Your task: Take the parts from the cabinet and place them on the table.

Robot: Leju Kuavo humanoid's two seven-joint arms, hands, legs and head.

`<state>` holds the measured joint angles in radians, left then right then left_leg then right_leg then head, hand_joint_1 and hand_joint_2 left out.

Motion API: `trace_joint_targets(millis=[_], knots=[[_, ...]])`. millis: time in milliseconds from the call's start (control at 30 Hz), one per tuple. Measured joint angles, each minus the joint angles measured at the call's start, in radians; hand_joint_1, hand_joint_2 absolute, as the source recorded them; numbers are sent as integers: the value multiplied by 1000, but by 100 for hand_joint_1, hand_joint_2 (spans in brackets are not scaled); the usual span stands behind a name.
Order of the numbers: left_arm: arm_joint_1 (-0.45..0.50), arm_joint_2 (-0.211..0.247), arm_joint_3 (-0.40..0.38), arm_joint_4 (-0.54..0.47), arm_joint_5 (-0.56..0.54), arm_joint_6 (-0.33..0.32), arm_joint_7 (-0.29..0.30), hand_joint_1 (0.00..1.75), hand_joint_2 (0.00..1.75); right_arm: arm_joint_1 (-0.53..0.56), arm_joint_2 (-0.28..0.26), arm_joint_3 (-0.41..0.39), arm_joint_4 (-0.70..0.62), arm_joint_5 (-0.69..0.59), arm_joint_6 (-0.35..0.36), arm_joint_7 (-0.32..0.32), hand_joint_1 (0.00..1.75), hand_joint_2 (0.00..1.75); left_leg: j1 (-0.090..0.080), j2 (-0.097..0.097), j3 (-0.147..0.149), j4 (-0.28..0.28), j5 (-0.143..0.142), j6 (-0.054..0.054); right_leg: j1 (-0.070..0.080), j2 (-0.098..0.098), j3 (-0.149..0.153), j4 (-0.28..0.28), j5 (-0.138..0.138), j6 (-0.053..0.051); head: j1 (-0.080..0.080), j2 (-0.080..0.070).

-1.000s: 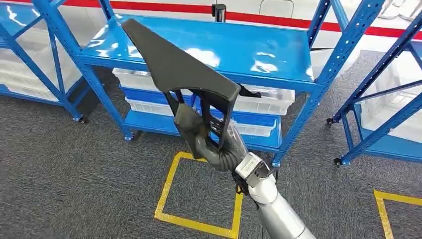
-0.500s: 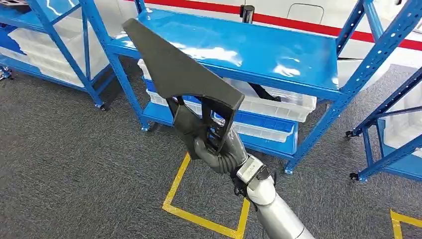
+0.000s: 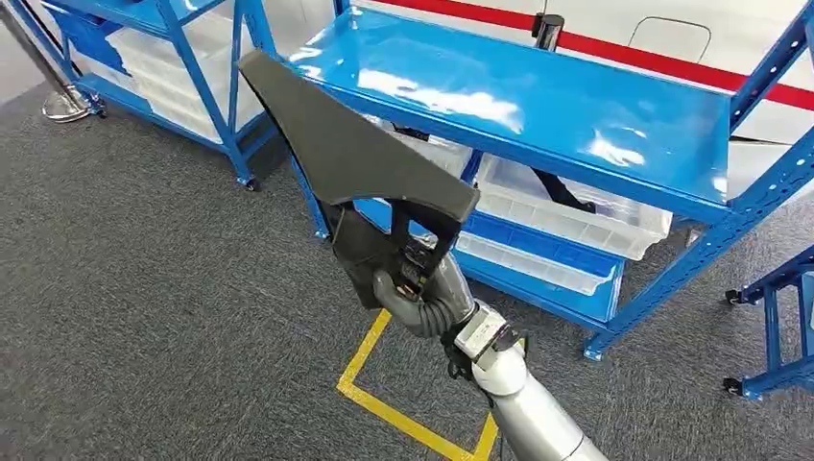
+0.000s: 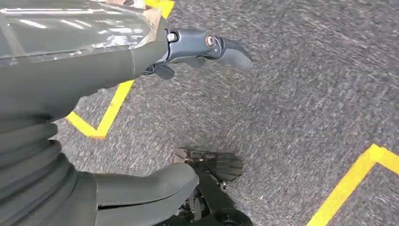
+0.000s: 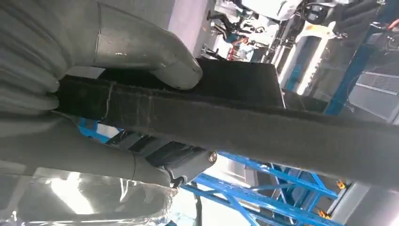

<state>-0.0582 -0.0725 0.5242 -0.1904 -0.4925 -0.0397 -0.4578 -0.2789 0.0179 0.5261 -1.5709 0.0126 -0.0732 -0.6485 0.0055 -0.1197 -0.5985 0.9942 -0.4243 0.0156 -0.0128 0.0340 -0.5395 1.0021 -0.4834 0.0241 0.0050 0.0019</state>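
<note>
Glossy blue metal shelf rack (image 3: 538, 91) stands on grey carpet floor (image 3: 144, 288); clear plastic bins (image 3: 576, 206) sit on its lower shelf.

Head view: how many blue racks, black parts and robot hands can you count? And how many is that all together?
blue racks: 3
black part: 1, held up in front of the middle rack
right hand: 1, gripping the black part
Total: 5

grey carpet (image 3: 144, 288), yellow floor tape (image 3: 384, 408)
</note>
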Motion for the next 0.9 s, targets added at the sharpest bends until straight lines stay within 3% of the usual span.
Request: trace_joint_targets(millis=[33, 67, 100, 133, 200, 233, 267, 333, 367, 400, 433, 467, 533, 567, 600, 633, 667, 700, 733, 767, 800, 867, 900], knots=[[0, 6, 1, 0, 0, 0, 0, 0, 175, 0, 4, 4, 3, 1, 0, -1, 175, 175, 1, -8, -5, 3, -1, -4, -12, -10, 0, -8, 6, -10, 0, 0], [0, 7, 1, 0, 0, 0, 1, 0, 175, -3, 6, 6, 5, 1, -1, -1, 175, 175, -1, 43, -13, 24, -19, -9, -10, -21, 2, -9, 8, -14, -1, 0], [-2, 8, 1, 0, -1, 0, 1, 0, 175, -4, 10, 7, 6, 1, -1, -2, 175, 175, -2, 82, -35, 72, -52, -15, -11, -29, 2, -9, 8, -19, -9, 0], [-6, 8, 1, 0, -1, 0, 2, 0, 175, -4, 10, 8, 8, 1, -1, -2, 175, 175, 3, 101, -68, 143, -89, -20, -8, -39, 1, -9, 7, -23, -9, 0], [-11, 8, 1, 0, -1, -1, 2, 0, 175, -4, 10, 8, 16, 1, -2, -2, 175, 175, 7, 114, -146, 299, -152, -27, -4, -67, 0, -8, 6, -26, -9, 0], [-11, 8, 1, 0, -1, -1, 2, 0, 175, -3, 11, 9, 19, 2, -4, -2, 175, 175, 8, 116, -162, 329, -155, -28, -3, -77, 0, -8, 6, -26, -9, 0], [-10, 12, 1, 0, -1, -2, 7, 0, 175, -3, 16, 11, 22, 8, -8, -2, 175, 175, 8, 118, -152, 307, -128, -28, -3, -89, 0, -8, 5, -27, -9, 0], [-12, 24, 2, 0, -1, -12, 12, 0, 175, -3, 32, 24, 29, 22, -22, -3, 175, 175, 9, 130, -73, 159, -48, -25, -3, -106, 3, -8, 3, -28, -9, 0], [-14, 29, 2, 0, 1, -13, 14, 0, 175, -2, 38, 30, 32, 28, -26, -8, 175, 175, 7, 162, -18, 62, -10, -20, -2, -113, 5, -8, 2, -28, -9, 0], [-18, 39, 7, 0, 12, -15, 16, 0, 175, 5, 51, 40, 37, 44, -33, -25, 175, 175, -6, 213, 8, 10, -21, -17, 9, -121, 5, -6, -2, -24, -10, 0], [-21, 47, 16, -1, 23, -18, 16, 0, 175, 10, 55, 46, 41, 54, -37, -35, 175, 175, -7, 194, 3, 10, -17, -6, 15, -128, 4, -7, -4, -19, -5, 0], [-21, 50, 21, -1, 32, -19, 17, 0, 175, 14, 58, 55, 47, 61, -38, -39, 175, 175, -9, 186, -1, 10, -17, -5, 15, -136, 4, -7, -5, -17, -5, 0], [-15, 59, 39, 0, 52, -19, 18, 0, 175, 11, 72, 75, 66, 66, -44, -42, 175, 175, -14, 162, -6, 6, -14, 7, 14, -159, 7, -10, -6, -9, -6, 0], [-12, 61, 49, 0, 60, -16, 20, 0, 175, 4, 80, 84, 76, 59, -51, -43, 175, 175, 0, 152, 2, -3, -4, 19, 14, -140, -5, 1, -16, -2, -4, 0], [-13, 58, 56, 0, 67, -11, 22, 0, 175, -7, 84, 93, 86, 48, -55, -43, 175, 175, -4, 143, 1, -5, -2, 23, 13, -93, -10, 34, -36, -5, -3, 0], [-15, 59, 67, 0, 76, -8, 29, 0, 175, -15, 87, 106, 96, 34, -56, -44, 175, 175, -3, 133, 0, -4, 1, 30, 9, -62, -37, 97, -68, -14, -3, 0], [-18, 55, 73, 0, 78, 1, 33, 0, 175, -15, 87, 111, 101, 23, -55, -43, 175, 175, -4, 122, -2, -4, 1, 32, 9, -50, -67, 163, -96, -19, -3, 0], [-19, 45, 86, -1, 93, 30, 47, 0, 175, -11, 85, 121, 105, -2, -34, -37, 175, 175, -4, 100, -4, -4, 2, 33, 8, -42, -119, 272, -135, -22, -2, 0], [-18, 36, 97, 0, 99, 53, 53, 0, 175, -7, 83, 126, 104, -13, -16, -27, 175, 175, -4, 86, -4, -4, 2, 33, 8, -39, -142, 316, -143, -18, -3, 0], [-16, 27, 105, 0, 105, 71, 55, 0, 175, -2, 82, 129, 102, -20, -1, -20, 175, 175, -4, 74, -4, -4, 2, 33, 7, -39, -144, 315, -136, -12, -3, 0], [-14, 18, 114, 0, 107, 85, 56, 0, 175, 3, 81, 130, 98, -24, 13, -14, 175, 175, -4, 60, -3, -2, 3, 32, 6, -38, -128, 279, -117, -2, -3, 0], [-10, -2, 126, 0, 107, 108, 57, 0, 175, 12, 77, 129, 79, -34, 44, -5, 175, 175, -3, 28, -3, 5, 1, 30, -1, -20, -41, 90, -34, 22, -3, 0], [-10, -10, 132, 0, 107, 121, 57, 0, 175, 13, 74, 125, 71, -37, 62, -2, 175, 175, -2, 18, -8, 11, -1, 25, -8, 16, -12, 22, -11, 26, -2, 0]])
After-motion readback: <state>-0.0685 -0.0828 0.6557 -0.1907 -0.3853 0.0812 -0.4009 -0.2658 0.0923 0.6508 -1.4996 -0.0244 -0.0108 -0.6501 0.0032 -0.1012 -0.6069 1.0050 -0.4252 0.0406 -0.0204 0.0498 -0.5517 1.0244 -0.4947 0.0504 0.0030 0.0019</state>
